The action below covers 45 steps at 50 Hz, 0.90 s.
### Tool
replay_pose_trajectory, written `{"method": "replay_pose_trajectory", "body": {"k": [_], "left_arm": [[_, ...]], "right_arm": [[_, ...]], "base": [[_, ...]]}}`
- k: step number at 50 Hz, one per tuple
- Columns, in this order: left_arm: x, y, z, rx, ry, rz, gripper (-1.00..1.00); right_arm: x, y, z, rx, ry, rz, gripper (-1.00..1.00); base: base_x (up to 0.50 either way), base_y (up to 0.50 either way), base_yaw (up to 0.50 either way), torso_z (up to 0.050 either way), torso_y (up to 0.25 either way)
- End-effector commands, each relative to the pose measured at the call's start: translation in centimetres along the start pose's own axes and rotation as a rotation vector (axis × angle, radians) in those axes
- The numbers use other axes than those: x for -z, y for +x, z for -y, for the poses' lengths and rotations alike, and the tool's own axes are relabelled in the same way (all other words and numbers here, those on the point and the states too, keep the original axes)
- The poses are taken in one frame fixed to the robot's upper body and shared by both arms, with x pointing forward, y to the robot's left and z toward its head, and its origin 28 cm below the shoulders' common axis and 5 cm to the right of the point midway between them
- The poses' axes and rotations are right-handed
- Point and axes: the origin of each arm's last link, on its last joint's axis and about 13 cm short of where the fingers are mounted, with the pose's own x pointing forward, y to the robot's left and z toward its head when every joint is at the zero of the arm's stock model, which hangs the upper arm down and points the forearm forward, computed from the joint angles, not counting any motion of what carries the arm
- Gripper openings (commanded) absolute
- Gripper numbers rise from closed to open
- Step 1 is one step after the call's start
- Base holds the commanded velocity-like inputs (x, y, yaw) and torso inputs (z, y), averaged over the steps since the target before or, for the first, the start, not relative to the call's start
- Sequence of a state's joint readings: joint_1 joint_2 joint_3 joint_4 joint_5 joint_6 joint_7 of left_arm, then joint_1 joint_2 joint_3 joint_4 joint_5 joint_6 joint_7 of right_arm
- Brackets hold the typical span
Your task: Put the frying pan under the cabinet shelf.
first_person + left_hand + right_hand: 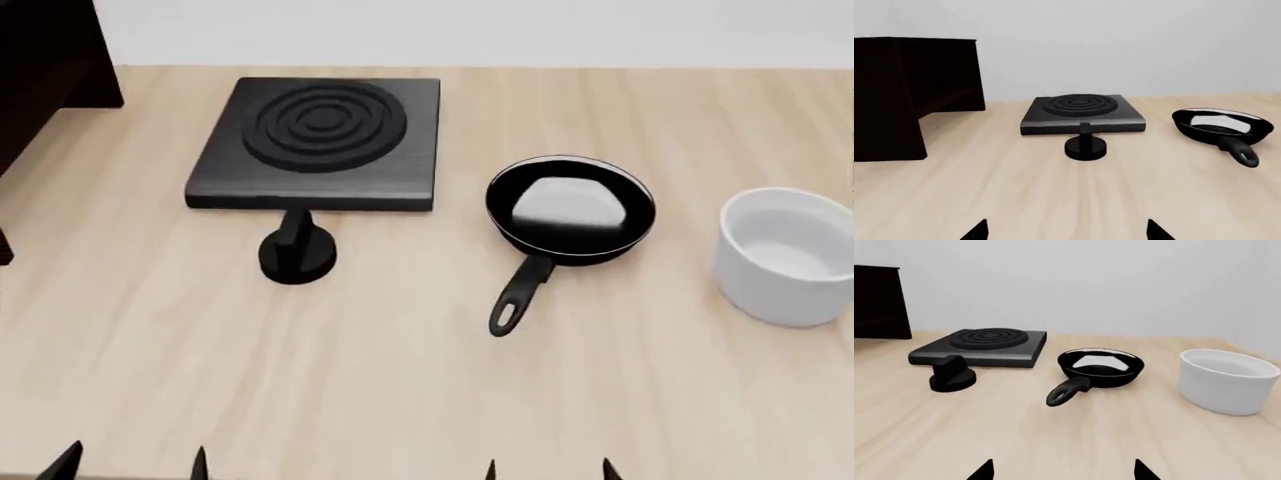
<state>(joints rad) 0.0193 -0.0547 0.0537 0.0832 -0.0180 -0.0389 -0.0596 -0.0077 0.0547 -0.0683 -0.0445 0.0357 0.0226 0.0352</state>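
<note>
The frying pan lies on the table, well ahead of both grippers: left gripper and right gripper spread apart, empty.

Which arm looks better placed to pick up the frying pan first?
Probably the right. In the head view the right tool sits almost directly below the frying pan, whose handle points back toward it; the left tool is farther off.

Light wood-grain surface, plain pale grey-white wall behind it, even diffuse light, soft shadows. No windows or floor seen.
</note>
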Motion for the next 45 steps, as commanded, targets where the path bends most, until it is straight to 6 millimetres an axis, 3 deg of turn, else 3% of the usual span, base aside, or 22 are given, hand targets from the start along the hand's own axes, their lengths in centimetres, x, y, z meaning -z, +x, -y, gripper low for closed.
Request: {"method": "replay_pose_trajectory", "body": {"k": [1,23,45], "left_arm": [[-0.4,-0.2,0.0,-0.004,0.019,0.003,1.00],[-1.5,0.0,-0.3,-0.001,0.043,0.002,1.00],[-9.4,2.2,-1.1,0.041,0.104,0.090,1.00]], "right_arm": [[-0.2,-0.2,0.1,-0.012,-0.007,0.008,1.00],[-1.1,-0.3,0.3,-0.006,-0.029,-0.001,1.00],[-8.5,0.7,1.9,0.035,-0.181,0.051,1.00]], "base": [[0.00,0.00,0.00,0.050,0.000],[0.00,0.00,0.00,0.050,0.000],[0.00,0.00,0.00,0.007,0.002]]}}
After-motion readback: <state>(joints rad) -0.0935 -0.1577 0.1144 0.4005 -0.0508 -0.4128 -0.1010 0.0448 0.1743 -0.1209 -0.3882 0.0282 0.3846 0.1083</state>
